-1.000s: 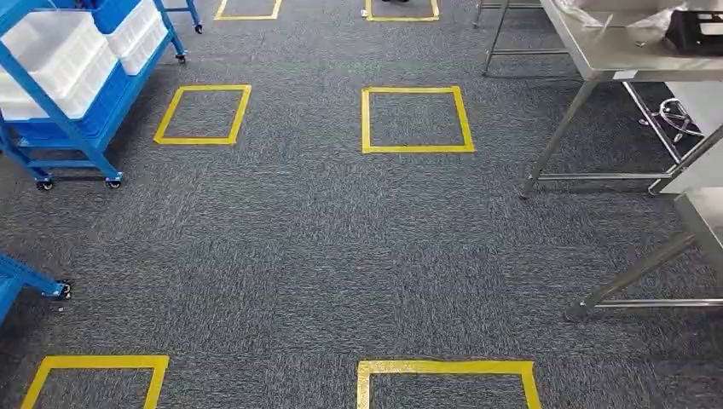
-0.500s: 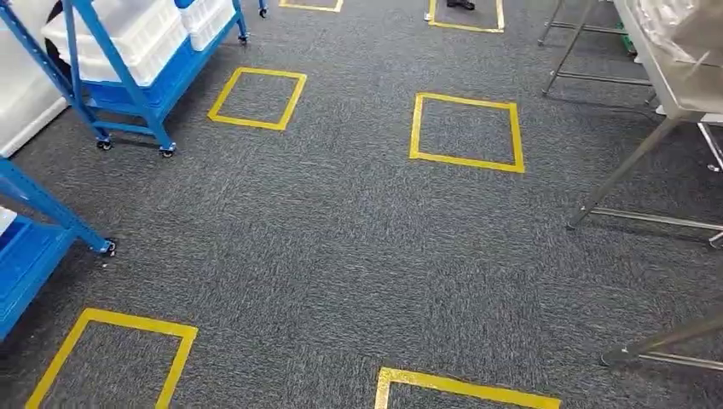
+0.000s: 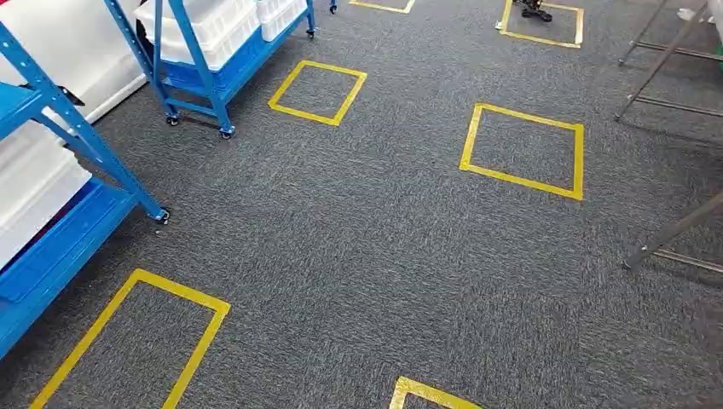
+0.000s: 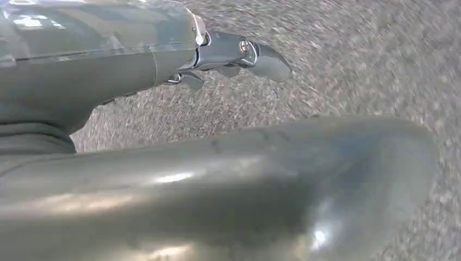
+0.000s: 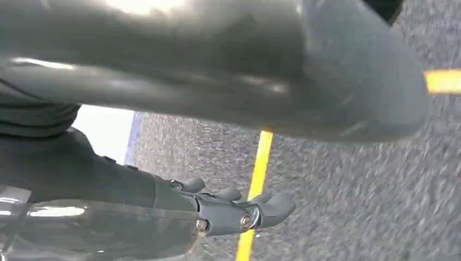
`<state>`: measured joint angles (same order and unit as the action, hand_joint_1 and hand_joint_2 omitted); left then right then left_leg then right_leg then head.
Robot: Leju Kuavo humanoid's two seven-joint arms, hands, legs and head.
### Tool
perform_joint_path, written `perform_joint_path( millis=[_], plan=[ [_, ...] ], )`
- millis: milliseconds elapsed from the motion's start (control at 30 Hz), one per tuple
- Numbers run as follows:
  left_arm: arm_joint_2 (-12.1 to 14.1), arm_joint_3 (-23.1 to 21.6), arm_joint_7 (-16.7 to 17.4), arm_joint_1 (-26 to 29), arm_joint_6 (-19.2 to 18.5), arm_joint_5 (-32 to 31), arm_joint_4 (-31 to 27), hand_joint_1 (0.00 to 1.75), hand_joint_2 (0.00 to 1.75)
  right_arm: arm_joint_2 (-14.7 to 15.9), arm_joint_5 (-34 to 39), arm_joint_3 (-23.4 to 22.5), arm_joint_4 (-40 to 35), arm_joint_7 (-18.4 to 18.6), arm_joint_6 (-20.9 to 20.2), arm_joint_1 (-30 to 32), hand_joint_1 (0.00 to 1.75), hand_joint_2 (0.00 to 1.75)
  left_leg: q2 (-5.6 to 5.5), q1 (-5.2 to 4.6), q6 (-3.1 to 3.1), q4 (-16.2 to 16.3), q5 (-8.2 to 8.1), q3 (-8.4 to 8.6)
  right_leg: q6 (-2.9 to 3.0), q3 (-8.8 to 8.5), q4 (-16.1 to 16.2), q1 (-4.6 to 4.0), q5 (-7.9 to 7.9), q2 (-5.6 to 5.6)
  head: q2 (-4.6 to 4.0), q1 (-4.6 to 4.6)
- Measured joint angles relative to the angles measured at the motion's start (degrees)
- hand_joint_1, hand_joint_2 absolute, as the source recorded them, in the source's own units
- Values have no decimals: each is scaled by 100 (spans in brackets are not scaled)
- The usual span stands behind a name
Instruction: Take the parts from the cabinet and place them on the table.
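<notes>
Reaching in from the left edge across most of the left wrist view, the left hand (image 4: 228,109) hangs over blurred grey carpet (image 3: 358,247), thumb and fingers (image 4: 266,61) stretched out and apart, holding nothing. The right hand (image 5: 217,163) in the right wrist view is likewise empty, its fingers (image 5: 272,209) loosely extended above the carpet, with a strip of yellow tape (image 5: 255,185) running beneath them. From the head view, yellow tape squares mark the floor: one square (image 3: 523,151) right of centre, another square (image 3: 317,91) in the upper middle, and a large square (image 3: 128,341) at the lower left. At the left edge stands a blue cabinet (image 3: 77,128) on wheels, holding a white bin (image 3: 30,192). A second blue cabinet (image 3: 200,72) stands at the upper left, stacked with white bins (image 3: 205,25). Whether any bin holds parts cannot be told. Metal table legs (image 3: 673,230) cross the right edge.
</notes>
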<state>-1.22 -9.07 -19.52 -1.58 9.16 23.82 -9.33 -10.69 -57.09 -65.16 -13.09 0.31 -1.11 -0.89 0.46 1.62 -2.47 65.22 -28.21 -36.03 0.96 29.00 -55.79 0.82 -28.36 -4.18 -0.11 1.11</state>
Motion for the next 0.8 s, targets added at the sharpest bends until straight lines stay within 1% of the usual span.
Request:
perform_joint_path(
  millis=[33,67,100,133,167,200,233,267,300,333,367,400,433,467,500,533,567,600,633,667,700,733,767,800],
  plan=[
    [4,0,0,-2,0,0,0,0,0,0,-6,0,0,-2,0,-1,0,0,149,14,-19,-515,223,275,-42,-23,-37,12,-43,-54,0,2],
    [0,-2,-2,-19,0,0,0,0,0,0,-9,0,0,0,0,4,0,0,390,-33,-21,-752,166,387,-106,-18,-85,-25,-97,-107,0,2],
    [-4,-7,-7,-24,2,0,0,0,0,2,-17,-2,0,0,2,2,0,0,262,-24,80,-761,206,390,-141,-16,-129,-37,-134,-132,0,-4],
    [-2,-7,-9,-12,9,0,0,0,0,0,-33,-2,0,2,2,-17,0,0,209,-46,123,-739,189,375,-149,-36,-128,-42,-136,-172,0,-50],
    [2,-7,-13,-2,18,0,0,0,0,-2,-41,-2,0,7,2,-36,0,0,179,-70,155,-723,179,359,-174,-50,-118,-20,-131,-196,0,-50],
    [9,-4,-13,8,26,2,0,0,0,-2,-50,0,0,15,0,-55,0,0,120,-83,207,-732,179,348,-213,-68,-114,1,-144,-248,0,-48],
    [15,-4,-15,3,31,2,0,0,0,-7,-59,-2,0,20,2,-66,0,0,69,-55,263,-775,207,385,-272,-80,-139,46,-207,-152,0,-55],
    [17,-4,-17,0,31,2,0,0,0,-7,-68,-2,0,26,2,-58,0,0,22,-59,287,-778,213,388,-273,-28,-293,53,-340,131,0,-61],
    [17,-4,-20,-7,31,9,0,0,0,-7,-81,-4,0,26,2,-47,0,0,-25,-61,315,-777,218,377,-258,168,-694,54,-587,296,0,-65],
    [17,-4,-20,-16,31,15,0,0,0,-9,-83,-4,2,26,0,-41,0,0,-87,-70,337,-777,220,368,-250,429,-1205,40,-827,362,0,-72],
    [17,-4,-24,-14,31,17,0,0,0,-11,-87,-4,7,26,0,-33,0,0,-148,-90,353,-776,221,361,-244,690,-1701,31,-1004,383,0,-74],
    [17,-4,-26,-10,33,20,0,0,0,-11,-98,-7,9,28,2,-25,0,0,-225,-110,357,-773,222,361,-226,865,-2001,28,-1043,392,0,-74],
    [17,-4,-26,-3,35,22,0,0,0,-11,-105,-9,9,28,2,-19,0,0,-306,-128,358,-773,221,373,-193,911,-2013,15,-925,398,0,-72],
    [17,-4,-26,2,37,24,0,0,0,-11,-109,-9,9,28,2,-18,0,0,-386,-140,359,-773,220,385,-149,834,-1766,-6,-697,410,0,-74],
    [17,-4,-26,2,44,33,0,0,0,-11,-116,-9,9,31,2,-17,0,0,-474,-149,359,-773,220,402,-94,644,-1291,-27,-385,455,0,-72],
    [17,-4,-26,2,50,35,0,0,0,-11,-131,-9,9,37,2,-14,0,0,-555,-149,358,-773,221,412,-39,406,-730,-56,-86,562,0,-72],
    [7,-2,-26,4,48,35,0,0,0,-9,-138,-9,9,48,2,-3,0,0,-611,-135,352,-774,224,402,13,253,-303,-72,20,859,0,-74],
    [7,-2,-28,-1,48,39,0,0,0,-9,-144,-9,9,55,2,-7,0,0,-676,-171,332,-755,221,384,11,226,-246,-77,12,885,0,-66],
    [7,-2,-35,4,50,46,0,0,0,-9,-153,-9,9,59,2,-17,0,0,-712,-156,306,-766,235,367,3,226,-246,-89,20,792,0,-74],
    [9,-2,-39,28,48,44,0,0,0,-15,-166,-9,9,63,2,-32,0,0,-764,-142,271,-774,239,361,10,227,-249,-105,16,766,0,-70],
    [11,-2,-55,45,50,44,0,0,0,-17,-173,-9,11,77,0,-47,0,0,-826,-135,230,-805,261,350,27,213,-235,-110,27,702,0,-72],
    [50,-2,-68,59,57,44,2,0,0,-50,-184,-9,20,74,-9,-51,0,0,-849,-175,200,-784,245,347,68,190,-132,-24,75,609,0,-70],
    [48,-4,-88,54,61,46,0,0,0,-50,-184,-9,22,74,-9,-47,0,0,-548,-187,189,-665,136,297,92,164,-86,-37,92,539,0,-63],
    [50,-2,-105,38,61,46,0,0,0,-52,-188,-9,22,74,-7,-39,0,0,-319,-181,173,-379,-86,165,135,164,-81,-40,95,461,0,-24]
  ],
)
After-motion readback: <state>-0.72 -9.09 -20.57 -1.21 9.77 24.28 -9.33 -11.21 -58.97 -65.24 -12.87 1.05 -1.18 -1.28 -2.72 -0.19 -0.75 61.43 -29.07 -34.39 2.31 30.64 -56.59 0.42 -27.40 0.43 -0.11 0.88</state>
